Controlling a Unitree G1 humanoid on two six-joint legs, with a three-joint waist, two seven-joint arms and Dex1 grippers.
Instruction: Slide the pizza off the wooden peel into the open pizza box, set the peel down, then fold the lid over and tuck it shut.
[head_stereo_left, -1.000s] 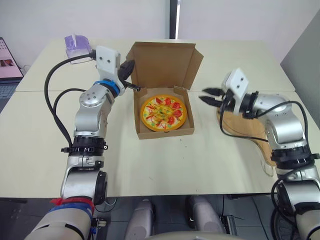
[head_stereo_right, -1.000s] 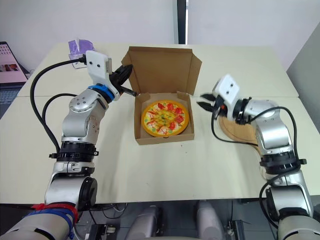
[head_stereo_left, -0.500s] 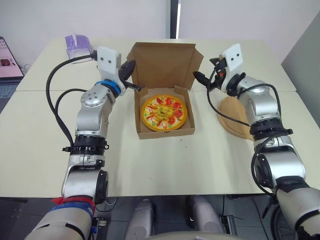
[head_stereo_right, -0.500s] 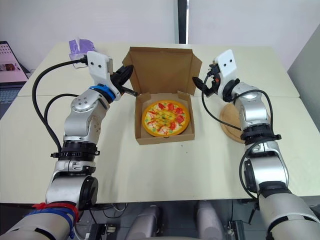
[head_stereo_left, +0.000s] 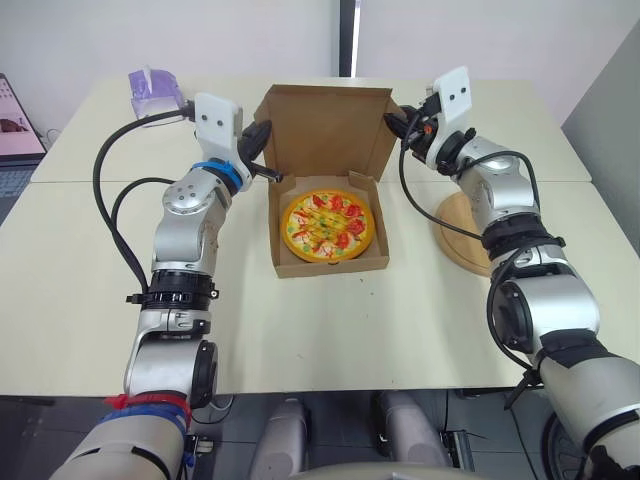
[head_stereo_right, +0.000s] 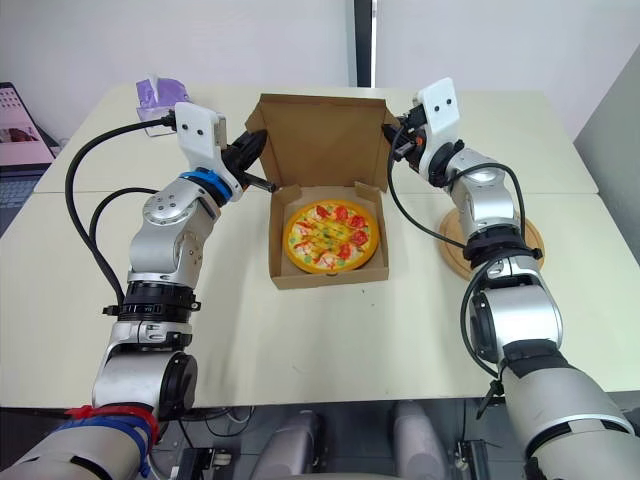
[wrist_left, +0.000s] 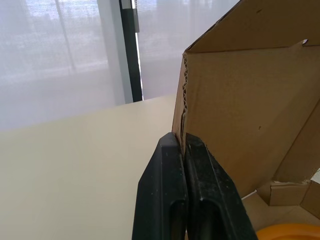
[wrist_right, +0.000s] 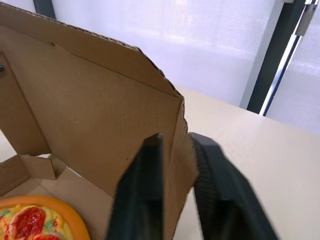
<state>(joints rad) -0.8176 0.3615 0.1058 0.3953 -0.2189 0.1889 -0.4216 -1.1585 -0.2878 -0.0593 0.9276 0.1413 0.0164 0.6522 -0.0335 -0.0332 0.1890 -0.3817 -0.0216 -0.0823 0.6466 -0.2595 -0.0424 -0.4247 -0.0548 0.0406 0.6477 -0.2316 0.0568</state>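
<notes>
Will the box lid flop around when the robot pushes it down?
Probably not much: the lid is corrugated cardboard, standing upright. It likely folds along its back crease. It looks thin, so probably light; the left end effector pinches its edge.

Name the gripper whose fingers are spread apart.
The right gripper: its fingers stand apart, straddling a side flap of the lid. The left gripper has its fingers pressed together at the lid's opposite edge.
</notes>
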